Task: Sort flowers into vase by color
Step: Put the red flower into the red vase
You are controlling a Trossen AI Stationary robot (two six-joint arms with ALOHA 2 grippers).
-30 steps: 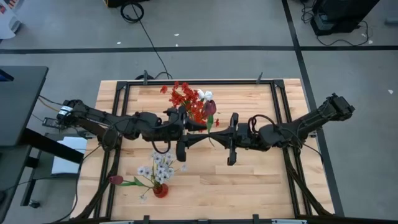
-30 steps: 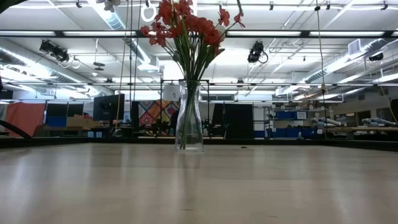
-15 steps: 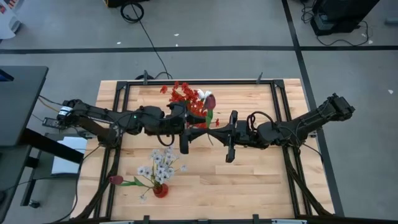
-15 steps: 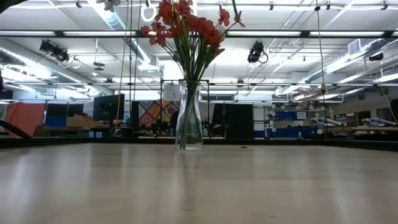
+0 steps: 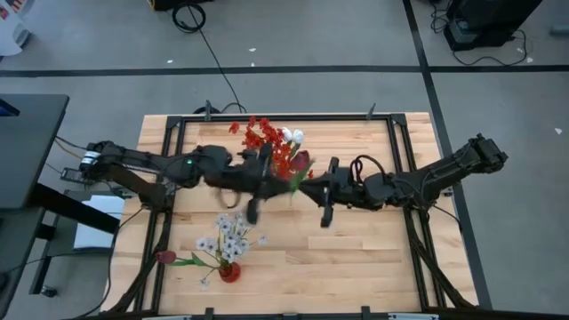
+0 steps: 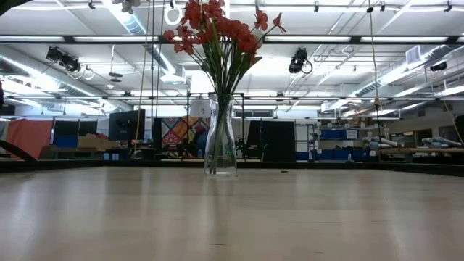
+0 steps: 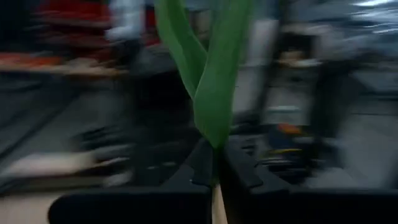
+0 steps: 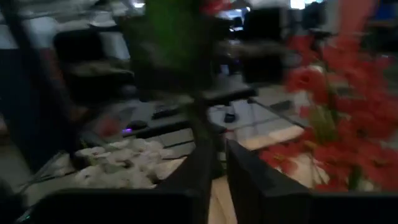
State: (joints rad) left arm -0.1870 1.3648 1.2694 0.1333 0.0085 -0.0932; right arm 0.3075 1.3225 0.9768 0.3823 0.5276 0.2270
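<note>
A clear glass vase with bright red flowers stands near the table's far edge. A white tulip and a dark red tulip show beside the red bunch. My left gripper and my right gripper face each other just near of the bunch, the left shut on a green stem, the right opening. A small red vase holds pale whitish sprays, with a dark red bud on a stem beside it. My left gripper pinches a thin green stem between its two fingers, just below two long leaves. Which bloom tops this stem I cannot tell. My right gripper is opening its fingers from a dark stem, below a blurred green leaf. The stem is lifted clear of the table, and the dark red tulip shows just beyond the fingers in the high view.
A black metal frame runs around the wooden table. The red vase with sprays stands near the near-left corner. Bare wood lies on the table's near right part. Cables and a dark side table lie off the table's left edge.
My right gripper has crept a little toward the far edge and the red bunch. My left wrist has turned and now shows blurred. The dark red tulip rose toward the far edge, then swung back nearer my right gripper. My left gripper has shut, and my right gripper is opening.
</note>
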